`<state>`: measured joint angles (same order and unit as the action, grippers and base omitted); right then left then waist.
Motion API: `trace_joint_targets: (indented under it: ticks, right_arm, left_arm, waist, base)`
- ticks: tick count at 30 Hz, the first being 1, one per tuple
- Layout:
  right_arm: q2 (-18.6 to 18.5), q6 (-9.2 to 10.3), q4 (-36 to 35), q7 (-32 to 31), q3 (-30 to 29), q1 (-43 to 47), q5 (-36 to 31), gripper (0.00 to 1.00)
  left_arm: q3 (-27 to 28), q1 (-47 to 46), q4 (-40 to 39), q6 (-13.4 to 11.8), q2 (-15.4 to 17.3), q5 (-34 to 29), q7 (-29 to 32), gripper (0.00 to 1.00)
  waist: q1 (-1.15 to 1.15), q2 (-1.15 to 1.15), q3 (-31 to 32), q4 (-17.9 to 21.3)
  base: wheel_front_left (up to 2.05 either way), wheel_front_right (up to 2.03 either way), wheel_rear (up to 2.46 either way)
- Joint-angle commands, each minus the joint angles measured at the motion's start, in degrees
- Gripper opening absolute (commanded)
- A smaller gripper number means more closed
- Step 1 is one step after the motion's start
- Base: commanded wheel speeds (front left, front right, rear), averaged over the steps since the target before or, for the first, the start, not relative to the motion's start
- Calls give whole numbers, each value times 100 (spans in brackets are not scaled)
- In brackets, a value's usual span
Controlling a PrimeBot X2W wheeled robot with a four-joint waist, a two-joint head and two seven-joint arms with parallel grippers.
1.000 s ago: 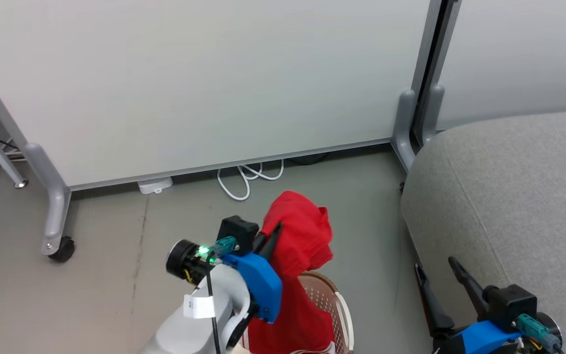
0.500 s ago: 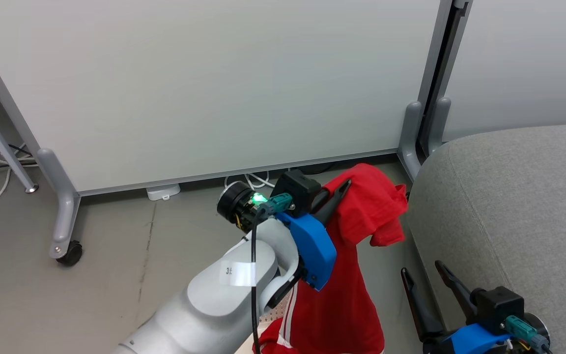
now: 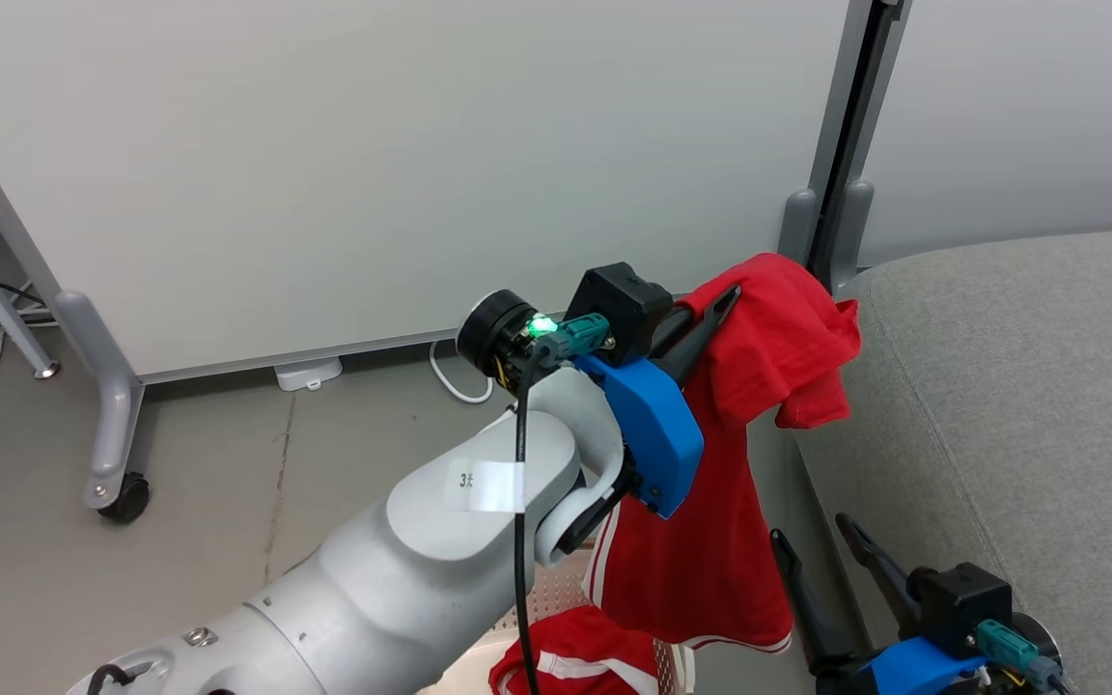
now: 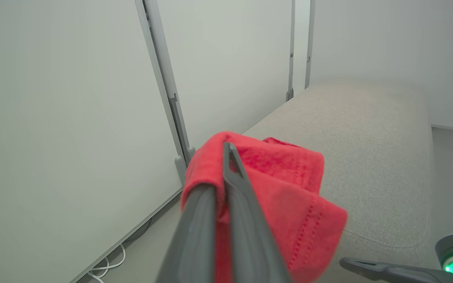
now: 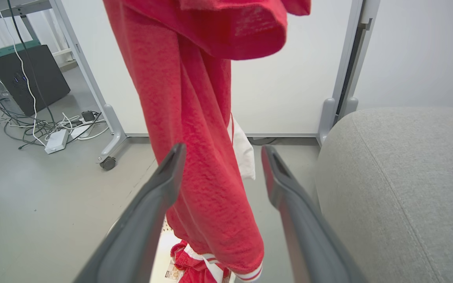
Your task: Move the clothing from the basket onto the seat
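My left gripper (image 3: pixel 732 292) is shut on a bright red garment (image 3: pixel 710 541), which hangs from it above the floor, just left of the grey seat (image 3: pixel 1019 405). In the left wrist view the two fingers (image 4: pixel 234 184) pinch the bunched red fabric (image 4: pixel 289 188), with the seat (image 4: pixel 368 149) beyond. A second red garment with white stripes (image 3: pixel 575 661) lies in the basket (image 3: pixel 556 594) at the bottom edge. My right gripper (image 3: pixel 812 531) stands open low beside the seat's front. From its wrist, the hanging garment (image 5: pixel 195 118) drapes between and beyond its open fingers (image 5: pixel 222 151).
White partition panels on grey wheeled feet (image 3: pixel 117 492) stand behind, with a post (image 3: pixel 831 193) at the seat's corner. White cables (image 3: pixel 455 381) and a power strip (image 3: pixel 308 372) lie under the panel. A black box and tangled cords (image 5: pixel 34 74) sit far left.
My left arm has risen and swung right, carrying the red garment up out of the basket and close to the seat's edge. The head view shifted slightly. The right gripper stayed open.
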<state>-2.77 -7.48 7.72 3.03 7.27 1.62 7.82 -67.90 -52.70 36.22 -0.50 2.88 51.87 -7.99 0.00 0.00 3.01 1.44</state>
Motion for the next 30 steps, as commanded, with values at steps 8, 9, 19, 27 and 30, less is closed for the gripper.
trace_joint_targets:
  ticks: [8, 9, 19, 27, 30]
  right_arm:
    - [-21, -3, 32, -33, 76, -88, 31, 100]
    - [-21, -3, 43, -38, 112, -121, 31, 100]
    - [-21, -3, 649, -133, 664, -890, 153, 100]
    - [-21, -3, 1573, 11, 1054, -1732, 294, 100]
    - [-22, -3, 1791, 33, 1121, -1923, 323, 100]
  left_arm:
    - [-291, -133, 184, -111, -1, 369, -185, 0]
    - [-321, -144, 193, -120, 0, 403, -197, 0]
    - [-494, -205, 159, -135, 0, 606, -244, 0]
    - [-550, -233, 68, -124, -1, 661, -262, 0]
    - [-556, -225, 46, -125, 0, 675, -265, 0]
  waist:
    - [0, 0, -26, 23]
    - [0, 0, -31, 22]
    - [0, 0, -51, 12]
    - [0, 0, -56, -42]
    - [0, 0, -57, -50]
  base:
    - [0, 0, 0]
    - [0, 0, 0]
    - [0, 0, 0]
    - [0, 0, 0]
    - [0, 0, 0]
